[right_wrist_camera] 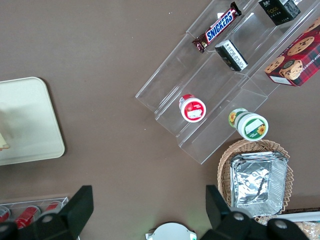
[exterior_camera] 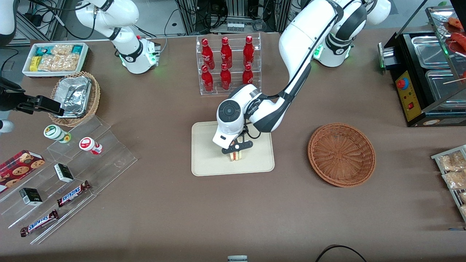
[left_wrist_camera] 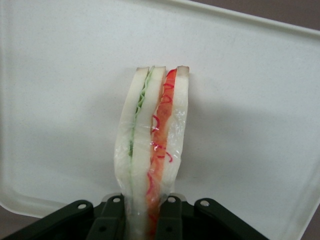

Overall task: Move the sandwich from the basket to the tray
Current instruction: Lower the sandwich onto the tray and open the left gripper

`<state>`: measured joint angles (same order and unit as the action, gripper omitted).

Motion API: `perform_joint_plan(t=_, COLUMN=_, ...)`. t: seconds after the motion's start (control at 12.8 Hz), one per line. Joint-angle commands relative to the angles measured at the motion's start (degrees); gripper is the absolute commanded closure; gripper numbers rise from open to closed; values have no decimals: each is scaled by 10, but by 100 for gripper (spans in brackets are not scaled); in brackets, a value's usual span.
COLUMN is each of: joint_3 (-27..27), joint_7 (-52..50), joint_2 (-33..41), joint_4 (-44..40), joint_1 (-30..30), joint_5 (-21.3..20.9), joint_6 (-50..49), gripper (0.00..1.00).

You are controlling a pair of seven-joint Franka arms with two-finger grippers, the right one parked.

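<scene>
- Gripping the small triangular sandwich (left_wrist_camera: 152,150) of pale bread with red, orange and green filling, your left arm's black two-finger gripper (exterior_camera: 236,150) has its fingers (left_wrist_camera: 111,220) clamped on the wedge's two bread faces.
- Your gripper hangs low over the flat rectangular cream-beige tray (exterior_camera: 207,160) with rounded corners and a low rim.
- The sandwich stands on edge on that tray, its layered cut edge facing your wrist camera, clear film wrapped around it.
- The round reddish-brown woven wicker basket (exterior_camera: 341,154) sits beside the tray, toward the working arm's end of the table, well apart from it.
- The clear acrylic rack of red bottles (exterior_camera: 227,63) stands farther from the front camera than the tray.
</scene>
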<state>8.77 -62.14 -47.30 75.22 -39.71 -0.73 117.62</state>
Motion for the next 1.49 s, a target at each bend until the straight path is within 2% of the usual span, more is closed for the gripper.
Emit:
perform_joint_plan(t=0.0, joint_3=-9, joint_7=-35, joint_2=-28, joint_4=-34, joint_1=-12, joint_5=-31, joint_6=-1, gripper=100)
perform_joint_plan(t=0.08, joint_3=-8, joint_7=-42, joint_2=-28, joint_4=-34, joint_1=-12, joint_5=-36, joint_6=-1, gripper=71)
perform_joint_plan(t=0.16, joint_3=-8, joint_7=-43, joint_2=-28, joint_4=-35, joint_1=-12, joint_5=-36, joint_6=-1, gripper=14)
perform_joint_plan(t=0.23, joint_3=-8, joint_7=-41, joint_2=-28, joint_4=-36, joint_1=-12, joint_5=-36, joint_6=-1, gripper=0)
perform_joint_plan(t=0.47, joint_3=-8, joint_7=-41, joint_2=-15, joint_4=-39, joint_1=-11, joint_5=-36, joint_6=-11, gripper=0)
perform_joint_plan(t=0.86, joint_3=-4, joint_7=-31, joint_2=29, joint_4=-77, joint_1=-5, joint_5=-30, joint_6=-83, gripper=0)
perform_joint_plan(t=1.02, joint_3=-6, joint_7=16, joint_2=46, joint_4=-77, joint_1=-3, joint_5=-30, joint_6=-101, gripper=0)
perform_joint_plan(t=1.1, joint_3=-7, joint_7=53, joint_2=55, joint_4=-77, joint_1=2, joint_5=-31, joint_6=-116, gripper=0)
perform_joint_plan(t=1.25, joint_3=-9, joint_7=60, joint_2=81, joint_4=-71, joint_1=15, joint_5=-30, joint_6=-143, gripper=0)
perform_joint_plan(t=1.41, joint_3=-8, joint_7=83, joint_2=123, joint_4=-33, joint_1=59, joint_5=-30, joint_6=-173, gripper=0)
